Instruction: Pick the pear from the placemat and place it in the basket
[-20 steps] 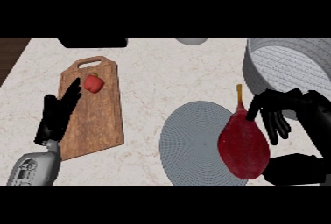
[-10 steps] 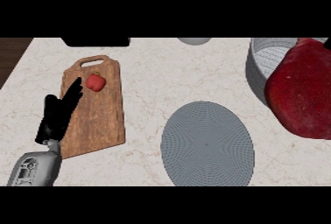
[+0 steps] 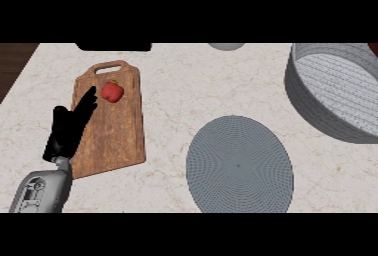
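Counter: left hand fingers straight, empty.

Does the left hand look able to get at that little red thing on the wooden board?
Probably yes: the left hand rests open by the cutting board, fingers pointing at the red fruit, nothing between them.

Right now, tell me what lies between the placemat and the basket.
In the head view, only bare marble counter separates the round grey placemat from the grey basket. Nothing sits on that strip.

One basket, one placemat
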You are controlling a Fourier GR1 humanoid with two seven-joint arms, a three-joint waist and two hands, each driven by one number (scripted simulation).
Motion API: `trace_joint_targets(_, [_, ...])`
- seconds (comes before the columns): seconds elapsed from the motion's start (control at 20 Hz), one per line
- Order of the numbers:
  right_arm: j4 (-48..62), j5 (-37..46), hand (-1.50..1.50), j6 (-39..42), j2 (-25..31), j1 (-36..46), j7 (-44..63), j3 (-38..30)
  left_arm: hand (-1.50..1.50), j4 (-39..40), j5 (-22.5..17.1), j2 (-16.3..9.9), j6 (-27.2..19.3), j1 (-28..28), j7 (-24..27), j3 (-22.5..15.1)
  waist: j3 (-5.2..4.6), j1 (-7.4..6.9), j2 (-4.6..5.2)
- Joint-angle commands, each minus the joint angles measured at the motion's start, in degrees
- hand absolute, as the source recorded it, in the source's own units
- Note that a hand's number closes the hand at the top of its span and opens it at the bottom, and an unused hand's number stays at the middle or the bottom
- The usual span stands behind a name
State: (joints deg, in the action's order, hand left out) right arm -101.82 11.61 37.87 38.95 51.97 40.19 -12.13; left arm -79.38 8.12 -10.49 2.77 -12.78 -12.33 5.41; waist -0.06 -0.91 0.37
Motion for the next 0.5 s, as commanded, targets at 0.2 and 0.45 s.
trace_joint_targets(0.2, [20.05,16.26,1.50,-4.03,8.34,-0.57,-19.31,3.78,0.00,-1.19,-0.11,-0.60,1.35,-0.94,-2.29,-0.55,0.10,-1.22,0.42])
trace_joint_targets(0.45, [33.23,20.19,1.50,-10.92,11.50,-2.08,-34.97,2.24,0.00,1.56,-0.26,0.42,-0.07,-1.66,-0.05,0.52,0.07,-0.36,0.21])
